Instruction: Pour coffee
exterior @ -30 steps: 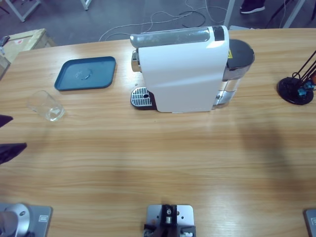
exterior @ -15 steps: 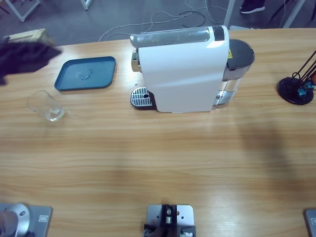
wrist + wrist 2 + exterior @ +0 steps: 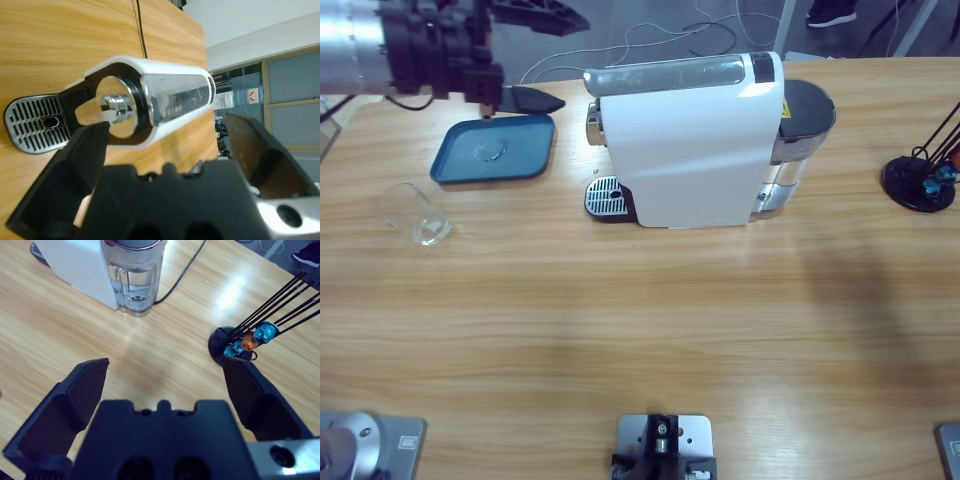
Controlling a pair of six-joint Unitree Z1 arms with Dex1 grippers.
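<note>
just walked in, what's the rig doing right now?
Nothing is being held. The left gripper is open, up above the table's far left by the blue tray, facing the spout end of the white coffee machine. The right gripper is open too, hovering over bare table near the machine's water tank and a black stand. The empty-looking glass sits apart on the table, not under the spout, so no pouring yet.

A long wooden table [image 3: 640, 320] holds a flat blue plastic tray [image 3: 495, 149] near its far left side. A round black stand with thin black rods and small blue and orange beads [image 3: 923, 178] sits on the table at the far right end.
</note>
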